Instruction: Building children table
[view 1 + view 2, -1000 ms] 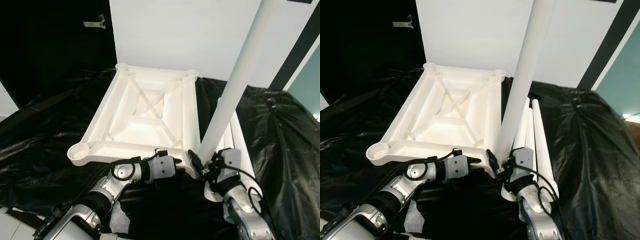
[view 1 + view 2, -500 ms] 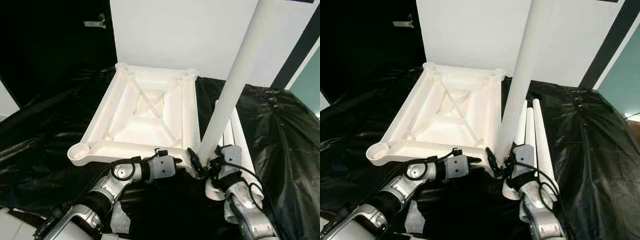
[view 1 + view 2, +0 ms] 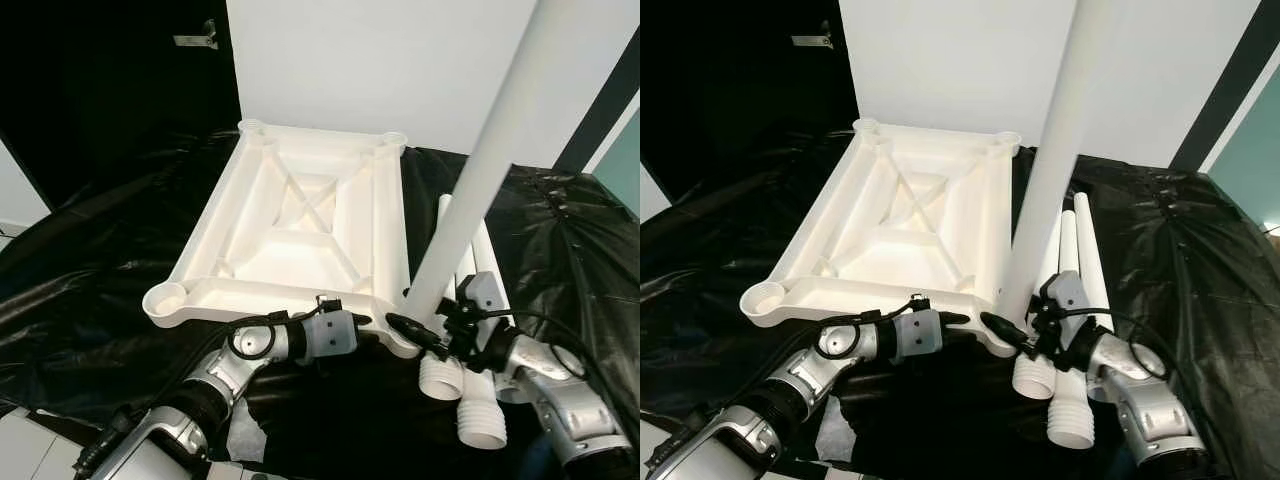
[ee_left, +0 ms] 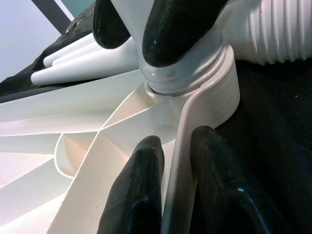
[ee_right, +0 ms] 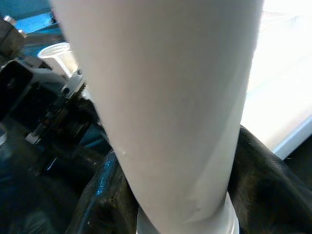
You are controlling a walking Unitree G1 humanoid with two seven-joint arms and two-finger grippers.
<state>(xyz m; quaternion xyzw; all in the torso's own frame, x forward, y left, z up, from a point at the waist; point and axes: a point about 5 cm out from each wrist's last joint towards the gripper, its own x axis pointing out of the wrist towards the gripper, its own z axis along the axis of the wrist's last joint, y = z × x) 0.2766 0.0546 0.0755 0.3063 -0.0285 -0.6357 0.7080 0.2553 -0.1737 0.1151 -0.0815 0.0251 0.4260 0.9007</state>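
Your white table top (image 3: 300,230) lies upside down on the black sheet (image 3: 90,260), ribbed underside facing up, its long axis running away from you toward the white wall (image 3: 400,60). There is a round socket at each corner. No brand, label or writing can be read anywhere on it.

Your left pincer (image 4: 170,195) is clamped on the near edge of the table top close to its near right corner, one black finger inside the rim and one outside.

Your right pincer (image 3: 420,333) is closed around the base of the upright leg (image 3: 480,170), which stands in the near right corner socket and leans slightly to your right as it rises.

Three spare legs (image 3: 470,400) lie on the sheet just right of the table top, threaded ends toward you, long axes pointing away.
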